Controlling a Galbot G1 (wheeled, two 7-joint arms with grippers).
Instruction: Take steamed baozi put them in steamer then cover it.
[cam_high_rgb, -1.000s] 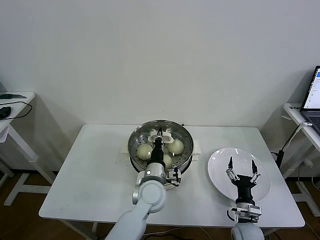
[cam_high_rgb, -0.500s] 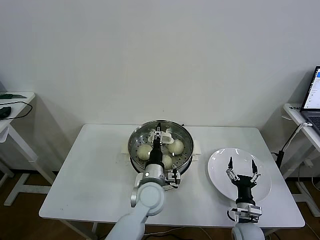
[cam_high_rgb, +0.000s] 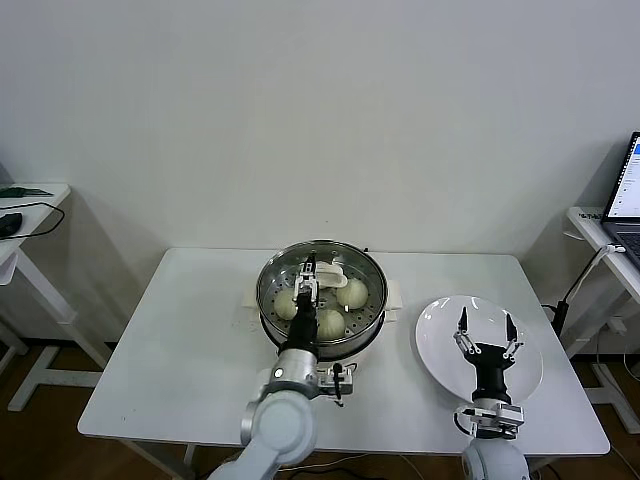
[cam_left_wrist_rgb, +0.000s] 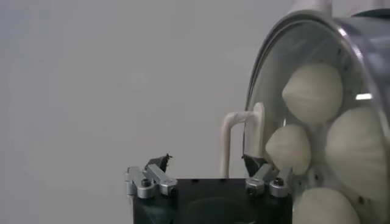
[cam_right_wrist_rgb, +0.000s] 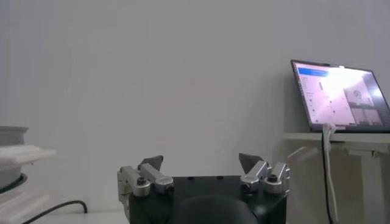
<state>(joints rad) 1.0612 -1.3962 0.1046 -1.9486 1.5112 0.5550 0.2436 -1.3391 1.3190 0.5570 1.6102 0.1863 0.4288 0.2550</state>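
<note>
The steamer (cam_high_rgb: 372, 283) stands at the middle back of the white table (cam_high_rgb: 180, 350). The cover (cam_high_rgb: 338, 276) lies on it, its cream handle (cam_left_wrist_rgb: 234, 139) upright. Through the glass show several steamed baozi (cam_high_rgb: 351, 292) (cam_left_wrist_rgb: 312, 92). My left gripper (cam_high_rgb: 306, 276) (cam_left_wrist_rgb: 206, 161) hovers over the cover, open. The handle stands between its fingers, close to one fingertip (cam_left_wrist_rgb: 252, 162), and nothing is gripped. My right gripper (cam_high_rgb: 485, 333) (cam_right_wrist_rgb: 201, 162) hangs open and empty over a white plate.
The white plate (cam_high_rgb: 440, 345) sits at the table's right side, bare. A laptop (cam_right_wrist_rgb: 341, 94) stands on a side table (cam_high_rgb: 600, 225) to the right. Another small table (cam_high_rgb: 30, 200) with a cable is at the far left.
My left gripper has opened and let go of the cover's handle, and it has drawn back slightly toward me and to the left. The right arm barely moved.
</note>
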